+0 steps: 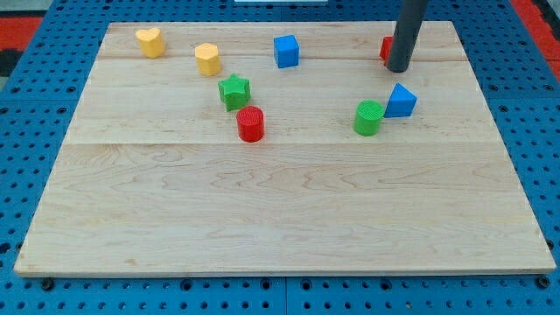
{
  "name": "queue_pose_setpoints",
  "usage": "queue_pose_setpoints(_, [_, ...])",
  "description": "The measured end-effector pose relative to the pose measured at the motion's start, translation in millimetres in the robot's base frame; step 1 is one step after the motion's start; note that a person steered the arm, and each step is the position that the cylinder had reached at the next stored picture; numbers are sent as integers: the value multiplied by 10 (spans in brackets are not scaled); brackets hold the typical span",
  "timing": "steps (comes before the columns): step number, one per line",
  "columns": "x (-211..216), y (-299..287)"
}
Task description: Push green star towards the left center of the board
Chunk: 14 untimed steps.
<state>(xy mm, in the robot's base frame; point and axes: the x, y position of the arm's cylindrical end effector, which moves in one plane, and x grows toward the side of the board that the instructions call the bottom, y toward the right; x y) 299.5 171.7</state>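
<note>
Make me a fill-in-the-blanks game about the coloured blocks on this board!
1. The green star sits right above the ____ cylinder.
2. The blue triangle touches the ____ cylinder.
3. My tip is at the view's top right, partly hiding a ____ block.
4. The number of yellow blocks at the view's top left is ____.

Missing words: red, green, red, two.

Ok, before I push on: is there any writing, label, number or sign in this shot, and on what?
None can be read in the camera view.
The wooden board is bare wood grain, with no marks.
The blocks, such as the green star and blue cube, show plain coloured faces.
The dark rod ending in my tip, at the view's upper right far from the star, carries no label.
The blue pegboard has only holes.
</note>
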Motion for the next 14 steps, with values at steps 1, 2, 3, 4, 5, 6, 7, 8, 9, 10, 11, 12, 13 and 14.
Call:
queue_pose_setpoints(1, [85, -4])
queue_pose_setpoints(2, [253, 165])
queue_pose_setpoints(3, [287, -447])
queue_pose_setpoints(4, [341, -1295])
queue_pose_setpoints(5, [561, -1899])
queue_pose_setpoints(6, [562, -1922])
queue_pose_setpoints(7, [562, -1922])
queue_pose_setpoints(8, [562, -1924])
queue_pose_setpoints(9, [562, -1926])
queue_pose_setpoints(10, [562, -1932])
queue_pose_setpoints(11, [562, -2350])
queue_pose_setpoints(12, [562, -2849])
queue_pose_setpoints(13, [428, -3016])
queue_pose_setpoints(14, [261, -2923])
